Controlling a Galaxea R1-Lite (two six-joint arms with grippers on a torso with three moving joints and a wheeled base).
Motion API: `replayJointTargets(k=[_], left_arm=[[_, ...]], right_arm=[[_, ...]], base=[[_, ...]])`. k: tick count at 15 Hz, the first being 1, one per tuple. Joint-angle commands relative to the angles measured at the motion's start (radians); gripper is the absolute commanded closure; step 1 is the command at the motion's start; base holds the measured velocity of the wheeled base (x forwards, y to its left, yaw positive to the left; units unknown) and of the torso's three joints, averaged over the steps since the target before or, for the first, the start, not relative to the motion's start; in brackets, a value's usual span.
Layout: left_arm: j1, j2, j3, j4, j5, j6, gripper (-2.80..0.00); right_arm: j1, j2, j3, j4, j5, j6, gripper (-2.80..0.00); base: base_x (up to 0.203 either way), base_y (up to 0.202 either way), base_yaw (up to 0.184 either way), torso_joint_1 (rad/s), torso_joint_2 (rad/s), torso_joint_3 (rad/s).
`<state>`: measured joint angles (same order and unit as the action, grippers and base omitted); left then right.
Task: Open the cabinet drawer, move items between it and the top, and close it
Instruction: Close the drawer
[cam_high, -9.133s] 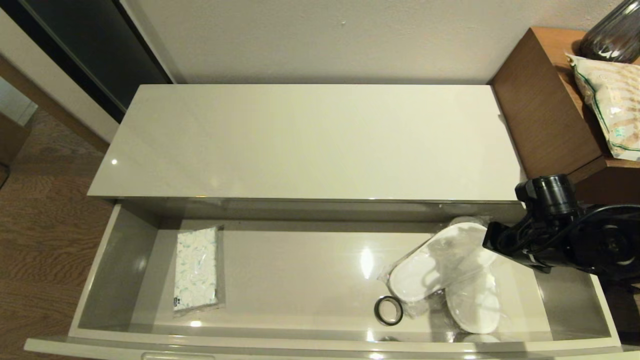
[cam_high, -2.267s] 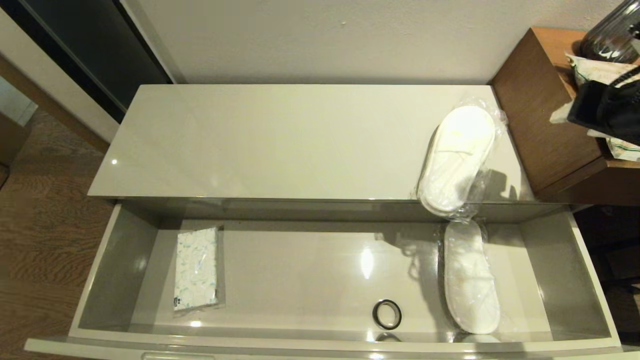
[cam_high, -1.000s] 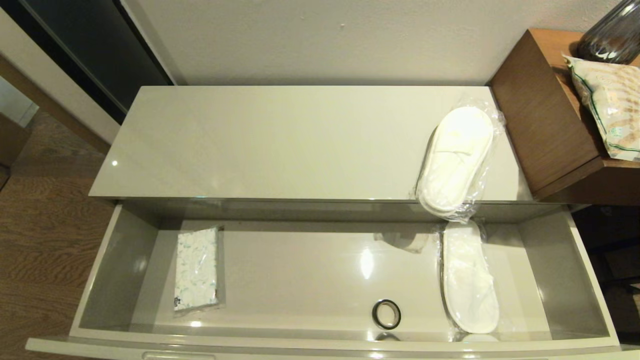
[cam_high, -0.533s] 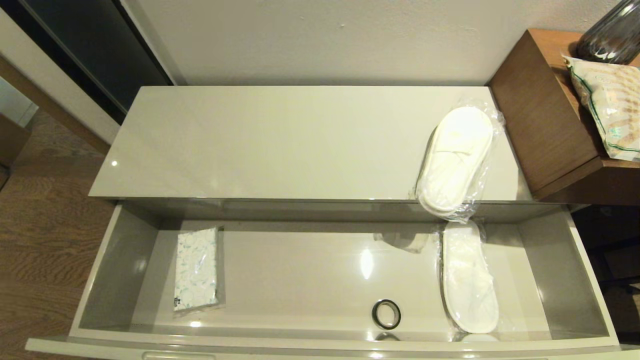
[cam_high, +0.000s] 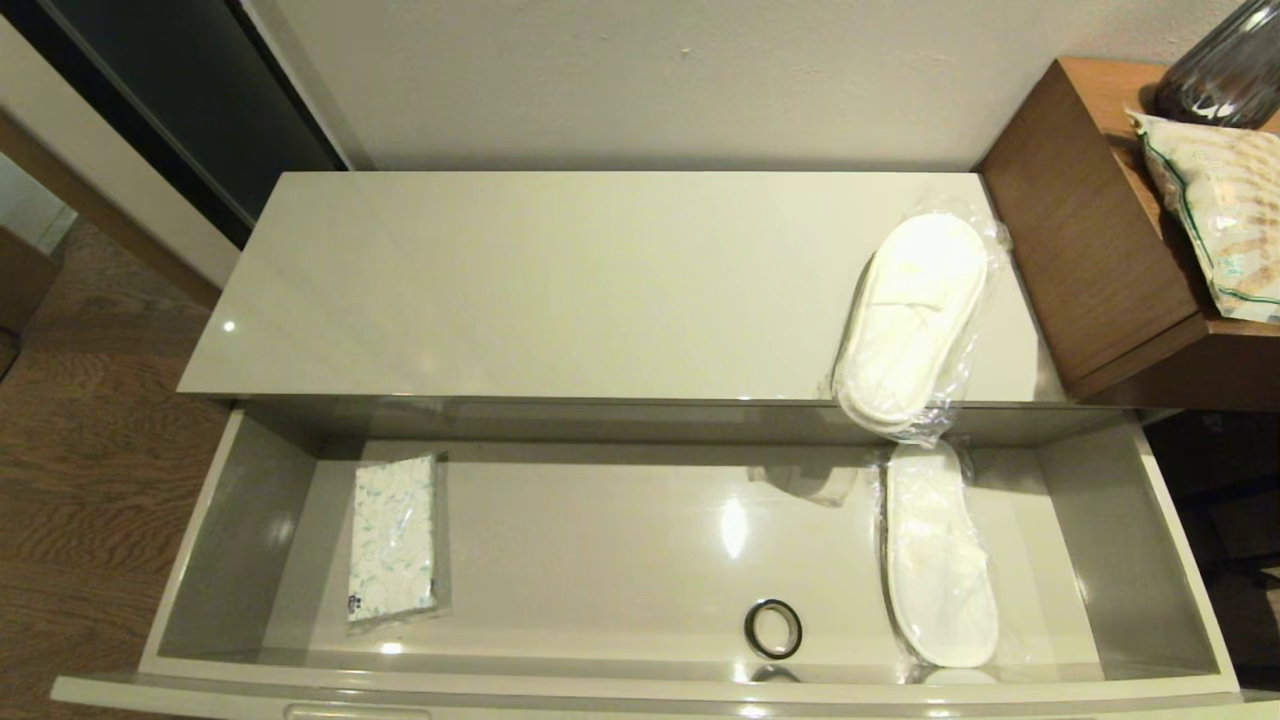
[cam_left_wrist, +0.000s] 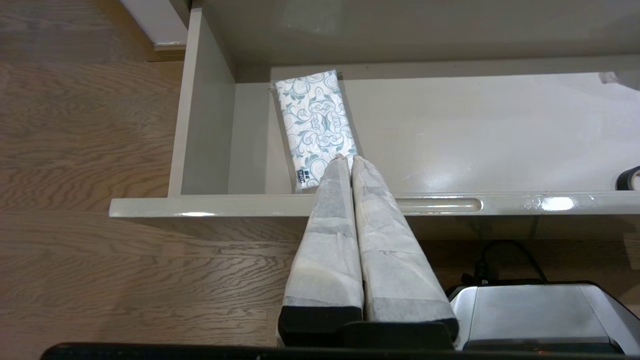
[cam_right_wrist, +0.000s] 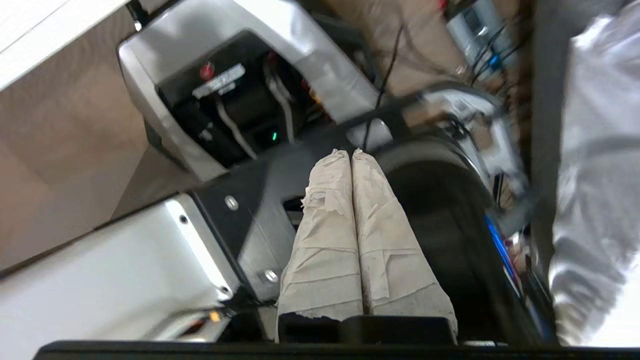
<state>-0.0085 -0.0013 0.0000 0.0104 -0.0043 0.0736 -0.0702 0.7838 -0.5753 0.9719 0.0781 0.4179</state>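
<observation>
Cream-beige cabinet drawer (cam_high: 190, 560): pulled out, fully open below the front edge of the top (cam_high: 560, 290).
Top: one bagged slipper (cam_high: 908, 320) near its right end, toe toward the back right corner, heel end overhanging the front edge.
Drawer, right part: second bagged slipper (cam_high: 938, 555), lying front-to-back, heel end near the drawer's back wall.
Drawer, front edge: black tape roll (cam_high: 773, 629) flat on the floor, just left of that slipper, apart from it.
Drawer, left part: tissue pack (cam_high: 392, 538) with blue-green print, lying front-to-back, near the left wall but not touching it.
My left end effector (cam_left_wrist: 346, 159): clenched, holding nothing, hanging over the drawer's front rim; fingertips line up with the near end of the tissue pack, contact can't be told.
My right end effector (cam_right_wrist: 345, 152): clenched, empty, pointed at my own base, away from the cabinet.
Side unit (cam_high: 1090, 230): brown wood, at the top's right end, carrying a beige green-edged bag (cam_high: 1215, 225).
</observation>
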Motion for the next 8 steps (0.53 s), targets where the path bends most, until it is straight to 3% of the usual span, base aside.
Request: replayJointTargets(k=[1,5,8], left_arm=[[-0.001,0.001,0.001,0.000,0.000,0.000,0.00],[0.001,0.001,0.000,0.000,0.000,0.000,0.00],[0.001,0.001,0.000,0.000,0.000,0.000,0.00]], right_arm=[[0.003,0.262,0.078,-0.146,0.019,0.002,0.00],[0.030,0.532,0.161,-0.391,0.038,0.016,0.00],[0.154,0.567,0.215,-0.494,0.048,0.109,0.00]], base=[[0.000,0.000,0.000,0.000,0.00,0.000],[0.000,0.000,0.000,0.000,0.00,0.000],[0.000,0.000,0.000,0.000,0.00,0.000]])
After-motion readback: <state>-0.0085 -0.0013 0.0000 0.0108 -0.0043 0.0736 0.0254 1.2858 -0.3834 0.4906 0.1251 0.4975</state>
